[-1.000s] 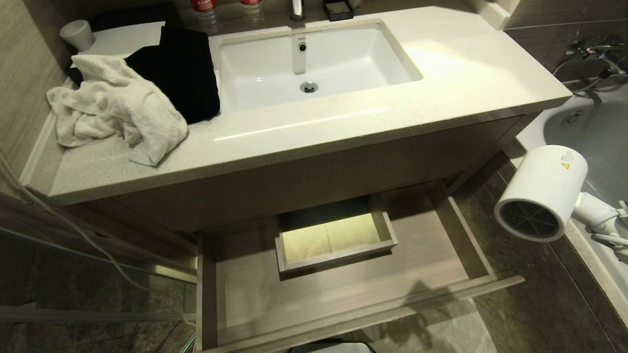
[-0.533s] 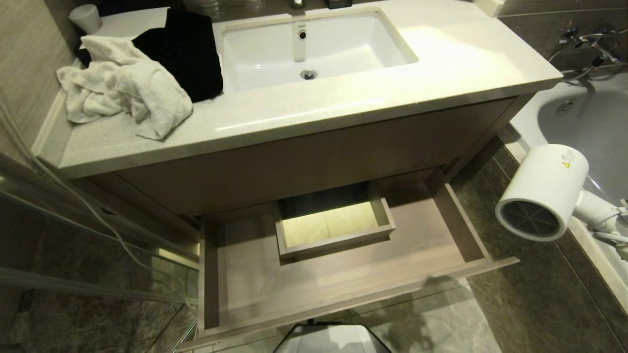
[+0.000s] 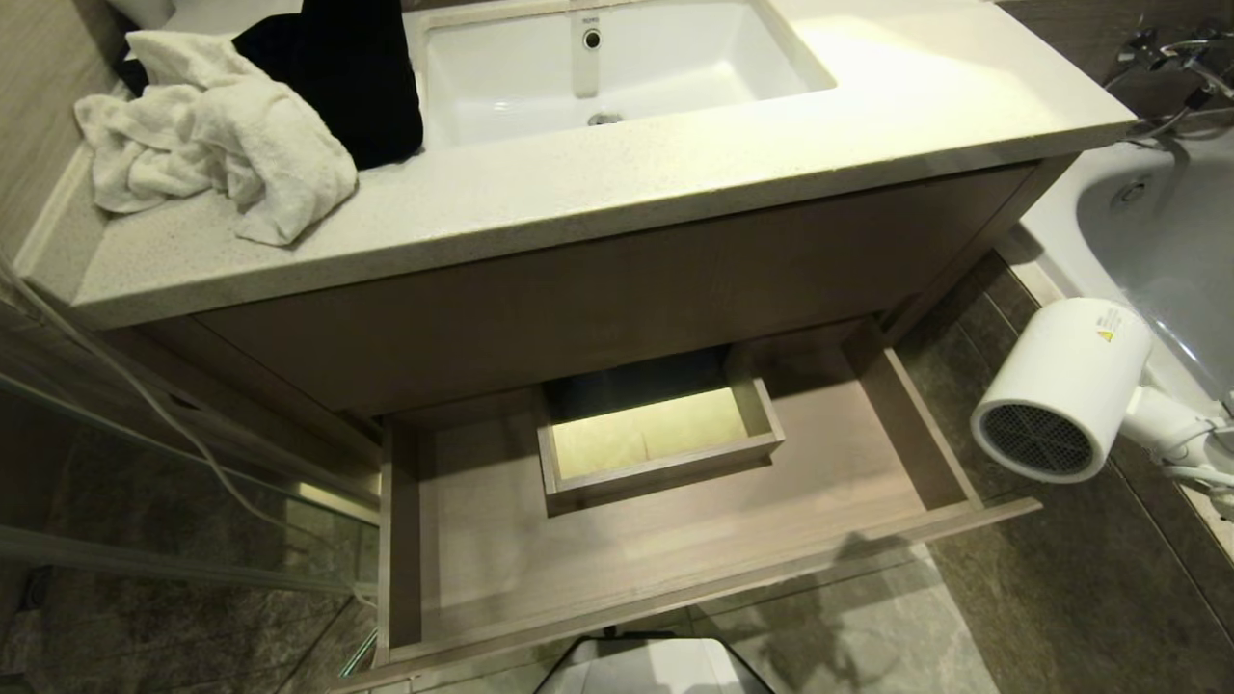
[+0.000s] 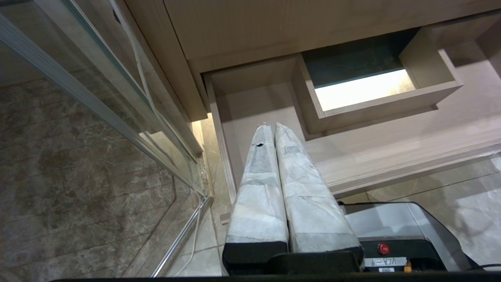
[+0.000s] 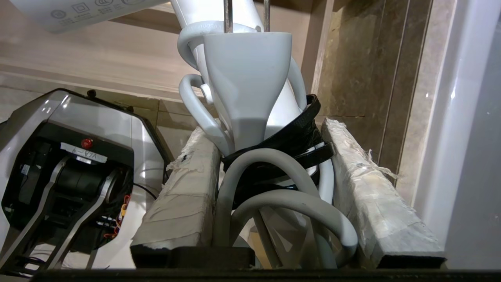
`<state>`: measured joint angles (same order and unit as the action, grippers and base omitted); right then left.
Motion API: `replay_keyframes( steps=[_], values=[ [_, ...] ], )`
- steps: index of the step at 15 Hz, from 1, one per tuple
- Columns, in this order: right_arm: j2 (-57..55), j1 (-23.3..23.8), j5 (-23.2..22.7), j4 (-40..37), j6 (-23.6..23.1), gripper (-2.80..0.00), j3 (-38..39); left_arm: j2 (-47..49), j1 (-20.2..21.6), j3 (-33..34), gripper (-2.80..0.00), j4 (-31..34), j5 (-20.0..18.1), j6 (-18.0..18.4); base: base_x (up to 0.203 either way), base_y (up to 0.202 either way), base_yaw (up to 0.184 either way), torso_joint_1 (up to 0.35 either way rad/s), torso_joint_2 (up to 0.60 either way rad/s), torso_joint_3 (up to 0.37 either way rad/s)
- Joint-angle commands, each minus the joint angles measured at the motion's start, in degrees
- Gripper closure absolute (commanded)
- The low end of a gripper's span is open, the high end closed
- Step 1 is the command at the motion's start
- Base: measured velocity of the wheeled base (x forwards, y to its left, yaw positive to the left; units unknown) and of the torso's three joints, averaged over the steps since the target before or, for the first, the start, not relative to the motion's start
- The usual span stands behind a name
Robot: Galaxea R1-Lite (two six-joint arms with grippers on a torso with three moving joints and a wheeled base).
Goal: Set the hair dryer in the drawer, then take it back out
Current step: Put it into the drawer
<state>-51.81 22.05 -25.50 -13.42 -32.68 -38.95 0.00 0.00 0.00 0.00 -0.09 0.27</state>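
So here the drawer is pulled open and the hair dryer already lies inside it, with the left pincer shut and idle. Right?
Not quite. The drawer is open, but the hair dryer is not in it: the head view shows it in the air to the drawer's right, over the floor, and the right wrist view shows the right pincer clamped on it. The left pincer is shut.

The hair dryer (image 3: 1060, 390) has a smooth matt white plastic barrel with a dark mesh grille; its cord (image 5: 270, 196) looks like smooth rubbery plastic; the drawer (image 3: 675, 540) is matt light wood-grain board; the countertop (image 3: 675, 183) is speckled, faintly glossy stone; the sink (image 3: 501, 87) is glossy white ceramic; the towel (image 3: 212, 135) is rough white terry cloth; the right gripper (image 5: 270, 164) has fingers (image 5: 184, 196) wrapped in frayed whitish tape.
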Motion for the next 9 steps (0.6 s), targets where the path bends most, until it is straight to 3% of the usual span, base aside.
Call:
replay_keyframes(
  steps=[1, 9],
  values=[
    [-0.2, 0.0, -0.2, 0.1, -0.2, 0.00, 0.1, 0.0, 0.0, 0.0, 0.00, 0.0, 0.0, 0.0, 0.000, 0.000, 0.000, -0.204, 0.35, 0.155],
    [-1.0, 0.0, -0.1, -0.4, -0.2, 0.00, 0.4, -0.1, 0.0, 0.0, 0.00, 0.0, 0.0, 0.0, 0.000, 0.000, 0.000, -0.284, 0.50, 0.220]
  ],
)
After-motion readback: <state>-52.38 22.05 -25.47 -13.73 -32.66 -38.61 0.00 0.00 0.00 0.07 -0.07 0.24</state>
